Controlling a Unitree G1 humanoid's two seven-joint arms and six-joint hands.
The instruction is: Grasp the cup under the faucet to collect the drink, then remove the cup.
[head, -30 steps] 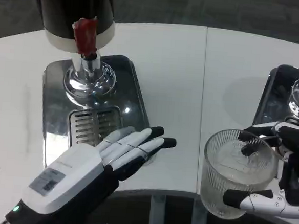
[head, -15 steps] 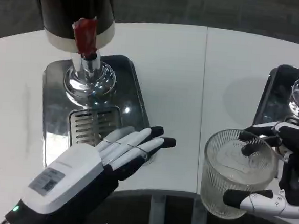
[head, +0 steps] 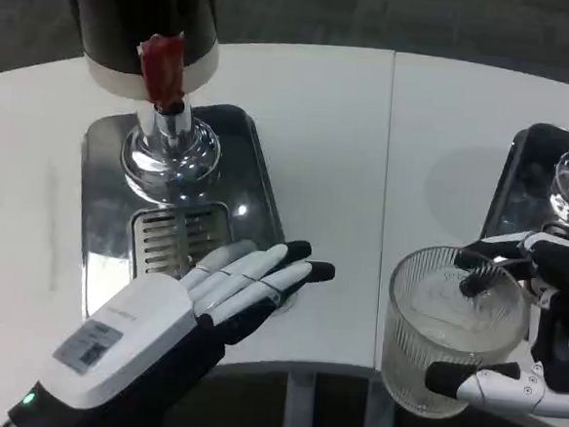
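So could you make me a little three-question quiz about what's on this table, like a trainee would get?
1. True or false: the ribbed glass cup stands under the red-handled faucet.
2. Which hand holds the cup?
A. left hand
B. right hand
C. neither
3. Fill in: the left hand's fingers lie stretched over the edge of the steel ___ below the faucet.

Key
1. False: it is at the table's near edge, far right of that faucet.
2. B: its fingers wrap the cup's sides.
3. drip tray.
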